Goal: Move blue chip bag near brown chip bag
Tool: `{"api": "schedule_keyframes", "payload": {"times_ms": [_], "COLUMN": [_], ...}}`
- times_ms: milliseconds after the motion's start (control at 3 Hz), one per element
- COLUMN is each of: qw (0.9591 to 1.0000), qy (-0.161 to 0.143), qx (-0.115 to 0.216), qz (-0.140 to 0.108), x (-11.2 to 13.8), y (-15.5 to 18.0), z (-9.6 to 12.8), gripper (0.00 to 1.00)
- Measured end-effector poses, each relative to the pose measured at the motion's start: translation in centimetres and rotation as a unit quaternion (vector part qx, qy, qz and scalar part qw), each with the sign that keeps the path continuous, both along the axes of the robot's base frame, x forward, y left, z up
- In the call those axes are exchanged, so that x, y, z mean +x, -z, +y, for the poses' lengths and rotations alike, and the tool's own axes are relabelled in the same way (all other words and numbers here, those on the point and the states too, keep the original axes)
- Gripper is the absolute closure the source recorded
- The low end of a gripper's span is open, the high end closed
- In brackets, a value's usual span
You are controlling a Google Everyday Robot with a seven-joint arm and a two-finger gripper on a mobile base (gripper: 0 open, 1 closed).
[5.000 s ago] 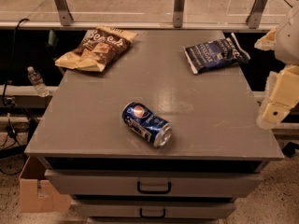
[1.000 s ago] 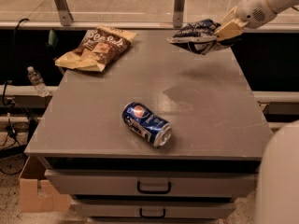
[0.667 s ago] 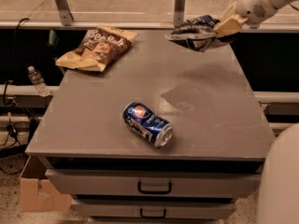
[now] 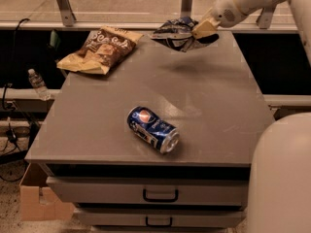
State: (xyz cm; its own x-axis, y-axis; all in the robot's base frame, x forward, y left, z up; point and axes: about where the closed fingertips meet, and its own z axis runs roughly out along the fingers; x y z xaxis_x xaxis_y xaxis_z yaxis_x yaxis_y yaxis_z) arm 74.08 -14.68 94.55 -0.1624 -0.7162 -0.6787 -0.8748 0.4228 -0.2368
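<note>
The blue chip bag (image 4: 177,34) is a dark navy foil bag, crumpled, held in the air above the back of the grey table (image 4: 97,125). My gripper (image 4: 203,29) is shut on its right end, reaching in from the upper right. The bag's shadow falls on the table just below it. The brown chip bag (image 4: 99,49), tan and dark brown with white script, lies flat at the table's back left corner, some way left of the blue bag.
A blue Pepsi can (image 4: 153,129) lies on its side near the table's front middle. Drawers (image 4: 160,194) are below the tabletop. A rail with metal posts (image 4: 63,5) runs behind the table. A water bottle (image 4: 37,83) and cardboard box (image 4: 41,200) sit at the left.
The blue bag lay on the back right of the table five seconds ago; it has since been grasped and lifted. Over the last second my gripper has carried it leftward toward the brown bag.
</note>
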Motion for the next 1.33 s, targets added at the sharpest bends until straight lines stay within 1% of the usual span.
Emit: {"api": "schedule_keyframes", "payload": {"times_ms": [333,667,1000,1333], "qw": [0.9999,0.9999,0.9999,0.9999], "qy": [0.000,-0.007,-0.009,-0.006], "qx": [0.010,0.014,0.013,0.012], "qz": [-0.007,-0.005,0.004,0.009], "x": [2.5,3.8,4.3,5.0], "y": [1.0,2.5,4.3,5.5], "z": [4.9,8.9,11.4,12.8], "gripper": [1.00,0.84,0.61,0.37]}}
